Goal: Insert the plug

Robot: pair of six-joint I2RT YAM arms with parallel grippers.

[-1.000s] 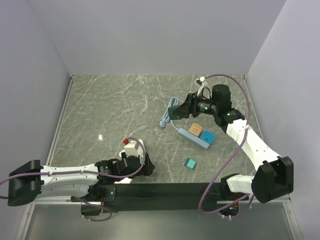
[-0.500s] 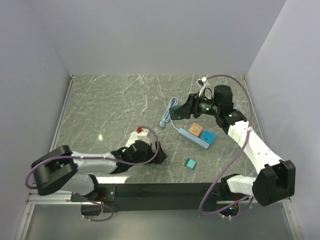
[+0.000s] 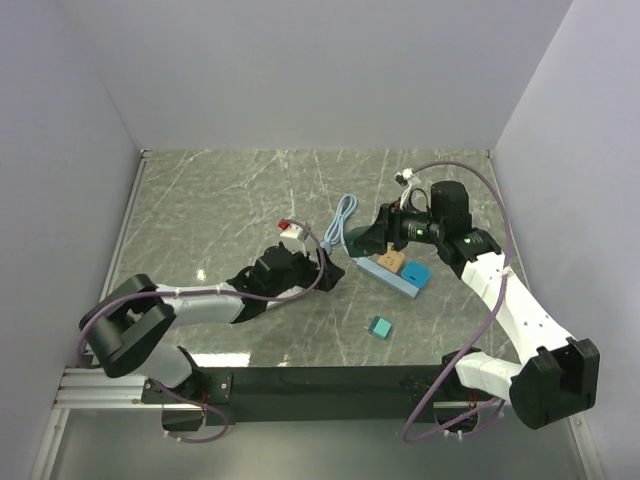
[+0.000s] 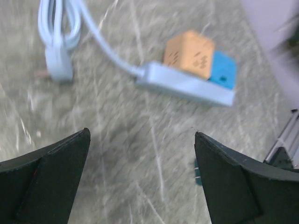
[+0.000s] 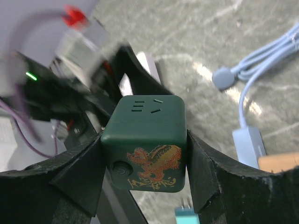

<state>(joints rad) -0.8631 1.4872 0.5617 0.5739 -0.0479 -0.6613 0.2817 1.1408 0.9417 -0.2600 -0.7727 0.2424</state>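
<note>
My right gripper (image 3: 360, 240) is shut on a dark green cube socket (image 5: 145, 140) with a dragon print and holds it above the table, just left of the power strip's cable end. The light blue power strip (image 3: 392, 278) lies flat with an orange cube (image 3: 392, 259) and a blue cube (image 3: 416, 272) against its back side. A small teal plug (image 3: 379, 326) lies loose on the table in front of the strip. My left gripper (image 3: 325, 268) is open and empty, low over the table, left of the strip (image 4: 187, 86). The teal plug's edge (image 4: 197, 170) shows beside my left gripper's right finger.
The strip's pale blue cable (image 3: 342, 218) lies coiled behind both grippers, its wall plug (image 4: 58, 65) resting on the marble. Grey walls close the back and both sides. A black rail (image 3: 330, 382) runs along the near edge.
My left arm has swung from near its base forward and right, up to the power strip's left side. My right gripper has shifted slightly down and right with the green cube.
</note>
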